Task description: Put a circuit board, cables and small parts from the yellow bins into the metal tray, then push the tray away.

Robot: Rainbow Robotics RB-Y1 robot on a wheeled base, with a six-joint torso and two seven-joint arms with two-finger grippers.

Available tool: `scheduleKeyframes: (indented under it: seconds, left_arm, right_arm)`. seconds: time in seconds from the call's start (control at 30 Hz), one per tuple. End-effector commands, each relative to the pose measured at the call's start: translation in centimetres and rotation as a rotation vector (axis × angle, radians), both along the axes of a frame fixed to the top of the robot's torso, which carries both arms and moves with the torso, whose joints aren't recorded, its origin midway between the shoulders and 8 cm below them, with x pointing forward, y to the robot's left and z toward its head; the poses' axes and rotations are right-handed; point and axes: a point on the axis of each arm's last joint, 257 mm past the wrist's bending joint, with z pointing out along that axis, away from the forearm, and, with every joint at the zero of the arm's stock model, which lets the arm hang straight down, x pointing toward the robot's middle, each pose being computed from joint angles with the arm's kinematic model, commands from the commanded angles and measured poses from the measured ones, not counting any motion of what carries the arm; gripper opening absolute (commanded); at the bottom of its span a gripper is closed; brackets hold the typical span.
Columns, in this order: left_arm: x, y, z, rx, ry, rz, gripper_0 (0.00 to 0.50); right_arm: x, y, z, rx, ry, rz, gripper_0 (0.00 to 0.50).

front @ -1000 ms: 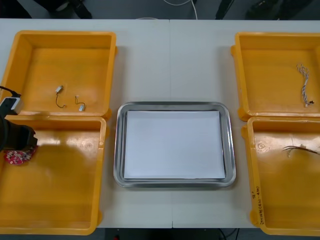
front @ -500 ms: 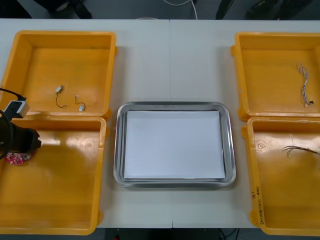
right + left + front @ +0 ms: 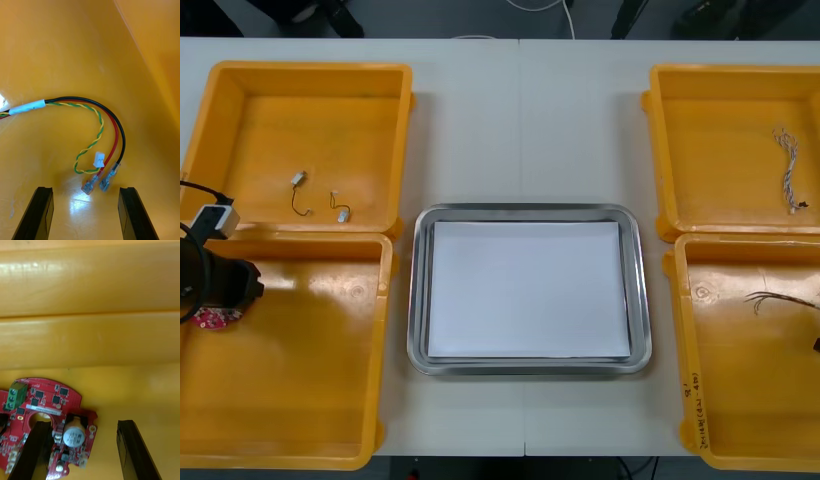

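Currently the left gripper (image 3: 83, 423) gapes, one finger over the round red circuit board (image 3: 45, 401). The right gripper (image 3: 86, 189), equally open, frames the ends of a red-and-black cable (image 3: 119, 129).

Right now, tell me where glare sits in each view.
Front view: a broad sheen on the floor of the near left yellow bin. Right wrist view: a white glare patch on the near right bin floor, inside the open right hand, just short of the cable ends. Left wrist view: a pale streak along the bin wall, beyond the circuit board at the open left hand.
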Motion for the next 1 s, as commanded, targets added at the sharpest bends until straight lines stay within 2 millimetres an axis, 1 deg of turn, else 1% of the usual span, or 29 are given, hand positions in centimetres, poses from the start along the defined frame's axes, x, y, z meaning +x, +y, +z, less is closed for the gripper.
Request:
scheduleKeyframes:
  seconds: [0.03,0.13,0.4,0.43,0.47,0.5,0.53,0.57,0.6,0.63,0.67,0.8,0.9,1.0]
  left_arm:
    - [-0.5,2.3,-0.8,0.097,0.009,-0.067,0.500]
    - [-0.6,2.2,-0.8,0.091,0.012,-0.067,0.500]
    - [-0.8,2.0,-0.9,0.083,0.018,-0.071,0.500]
    - [-0.8,1.9,-0.9,0.081,0.018,-0.071,0.500]
    - [-0.8,1.8,-0.9,0.080,0.018,-0.072,0.477]
    - [-0.8,1.9,-0.9,0.081,0.019,-0.072,0.294]
    - [-0.8,1.8,-1.0,0.079,0.019,-0.073,0.113]
    - [-0.8,1.9,-0.9,0.081,0.019,-0.072,0.007]
    - [-0.8,1.9,-0.9,0.081,0.020,-0.072,0.001]
    - [-0.9,1.9,-1.0,0.080,0.022,-0.072,0.001]
    - [-0.9,1.9,-1.0,0.080,0.022,-0.072,0.000]
    - [-1.0,1.9,-1.0,0.081,0.024,-0.073,0.000]
    - [-1.0,1.9,-1.0,0.080,0.027,-0.074,0.001]
    - [-1.1,1.8,-0.6,0.085,0.029,-0.078,0.000]
  right_arm:
    - [-0.8,0.2,-2.2,0.037,0.014,-0.060,0.500]
    - [-0.7,-0.2,-2.7,0.038,0.003,-0.071,0.500]
    - [-0.8,-0.3,-2.8,0.039,0.004,-0.077,0.500]
    - [-0.8,-0.3,-2.9,0.039,0.005,-0.078,0.416]
    - [-0.7,-0.2,-2.8,0.040,0.004,-0.077,0.347]
    - [-0.8,-0.3,-2.9,0.041,0.005,-0.078,0.241]
    - [-0.8,-0.3,-2.8,0.039,0.005,-0.078,0.153]
    - [-0.8,-0.3,-2.8,0.040,0.005,-0.079,0.104]
    - [-0.7,-0.2,-2.8,0.043,0.004,-0.078,0.040]
    - [-0.7,-0.1,-2.8,0.048,0.004,-0.076,0.013]
    - [-0.7,-0.1,-2.8,0.050,0.003,-0.077,0.001]
    - [-0.4,0.2,-2.6,0.055,-0.005,-0.073,0.000]
    - [-0.1,0.0,-1.9,0.049,-0.022,-0.073,0.000]
    - [0.2,-0.3,-0.7,0.040,-0.039,-0.073,0.000]
